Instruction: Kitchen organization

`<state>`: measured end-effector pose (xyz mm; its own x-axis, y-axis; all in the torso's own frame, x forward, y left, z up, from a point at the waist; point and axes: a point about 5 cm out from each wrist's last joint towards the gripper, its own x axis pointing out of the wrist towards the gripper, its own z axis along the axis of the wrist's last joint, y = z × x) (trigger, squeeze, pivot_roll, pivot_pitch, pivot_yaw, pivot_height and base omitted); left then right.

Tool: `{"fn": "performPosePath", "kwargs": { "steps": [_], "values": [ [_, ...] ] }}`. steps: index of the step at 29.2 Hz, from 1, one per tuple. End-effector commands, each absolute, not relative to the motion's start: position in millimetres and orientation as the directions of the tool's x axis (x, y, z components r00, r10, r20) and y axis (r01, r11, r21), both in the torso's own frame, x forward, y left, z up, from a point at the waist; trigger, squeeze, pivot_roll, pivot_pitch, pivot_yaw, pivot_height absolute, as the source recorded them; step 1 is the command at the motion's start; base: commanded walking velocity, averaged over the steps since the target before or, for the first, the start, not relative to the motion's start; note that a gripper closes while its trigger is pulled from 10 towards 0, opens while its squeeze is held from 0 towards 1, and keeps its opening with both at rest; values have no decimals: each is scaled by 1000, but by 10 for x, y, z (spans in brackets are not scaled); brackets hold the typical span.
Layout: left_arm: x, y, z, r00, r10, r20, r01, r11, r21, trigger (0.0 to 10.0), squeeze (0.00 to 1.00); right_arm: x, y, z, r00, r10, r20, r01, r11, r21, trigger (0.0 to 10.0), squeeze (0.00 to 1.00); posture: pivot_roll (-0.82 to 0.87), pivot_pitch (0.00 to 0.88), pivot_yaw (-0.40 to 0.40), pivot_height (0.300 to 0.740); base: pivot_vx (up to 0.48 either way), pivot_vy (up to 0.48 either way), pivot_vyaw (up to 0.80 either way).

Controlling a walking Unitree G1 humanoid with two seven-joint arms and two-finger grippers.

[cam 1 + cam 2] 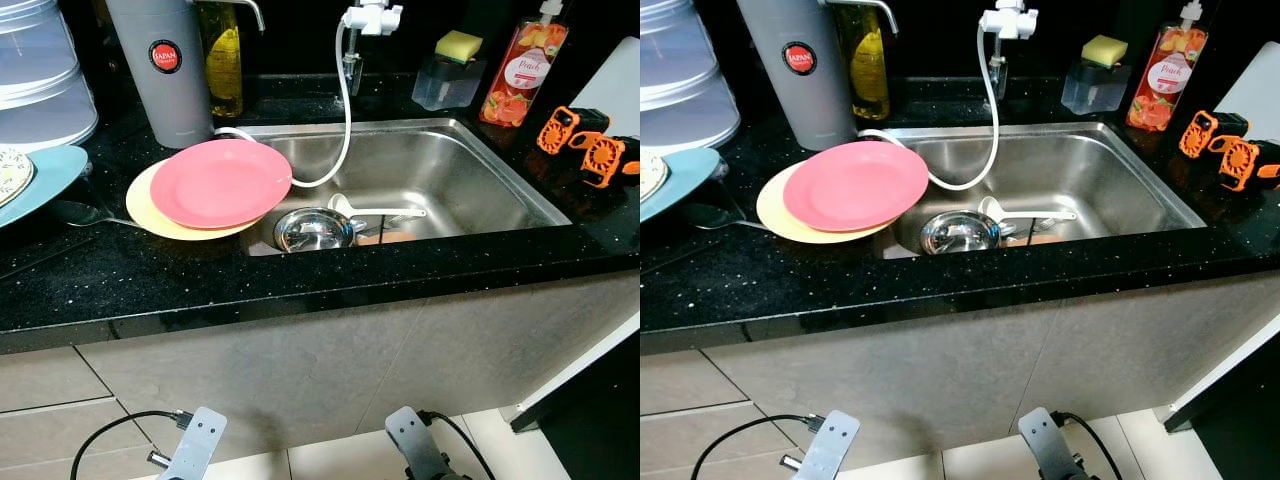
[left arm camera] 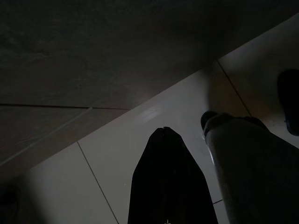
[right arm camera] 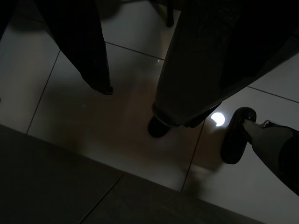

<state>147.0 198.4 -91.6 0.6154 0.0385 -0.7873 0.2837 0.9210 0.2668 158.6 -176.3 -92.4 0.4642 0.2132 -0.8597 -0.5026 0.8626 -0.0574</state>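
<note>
A pink plate [image 1: 220, 182] lies on a yellow plate [image 1: 160, 218] on the black counter [image 1: 300, 280], overhanging the steel sink's [image 1: 480, 175] left rim. In the sink's near part rest a steel bowl [image 1: 313, 230] and a white ladle [image 1: 375, 210]. A white hose [image 1: 345, 110] hangs from the tap [image 1: 372, 15] into the basin. Both arms hang low in front of the cabinet, the left wrist [image 1: 195, 440] and right wrist [image 1: 420, 445] at the picture's lower edge. My left gripper [image 2: 164, 129] is shut, pointing at the floor tiles. My right gripper [image 3: 93, 56] also hangs over the floor.
A grey canister [image 1: 165, 65], an oil bottle [image 1: 222, 60], a sponge holder [image 1: 450, 70] and a peach soap bottle [image 1: 522, 65] line the back. A blue plate [image 1: 45, 180] and clear containers [image 1: 40, 70] stand left, orange tools [image 1: 585, 140] right. The legs [image 3: 201, 70] of my wheeled base stand close by.
</note>
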Motion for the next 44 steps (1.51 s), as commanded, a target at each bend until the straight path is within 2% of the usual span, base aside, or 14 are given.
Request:
{"fn": "performPosePath", "kwargs": {
  "steps": [1,16,26,44],
  "values": [
    [1451,2049,-918,607,49,-793,300,910,286,10000,0,1496,-1813,-956,439,199,-876,-504,862,-58,10000,0,52,0,-59,740,0,0,0],
    [1353,2046,-967,573,63,-817,327,897,298,10000,0,1504,-1823,-945,447,217,-868,-511,858,-48,10000,0,41,0,-50,740,0,0,0],
    [1399,2066,-948,584,71,-808,326,892,314,10000,0,1479,-1828,-954,442,217,-870,-508,860,-44,10000,0,41,0,-48,740,0,-430,0],
    [1398,2077,-940,595,69,-801,296,908,298,10000,0,1498,-1793,-952,445,221,-868,-501,865,-36,10000,0,54,0,-51,740,0,0,0]
  ]
}}
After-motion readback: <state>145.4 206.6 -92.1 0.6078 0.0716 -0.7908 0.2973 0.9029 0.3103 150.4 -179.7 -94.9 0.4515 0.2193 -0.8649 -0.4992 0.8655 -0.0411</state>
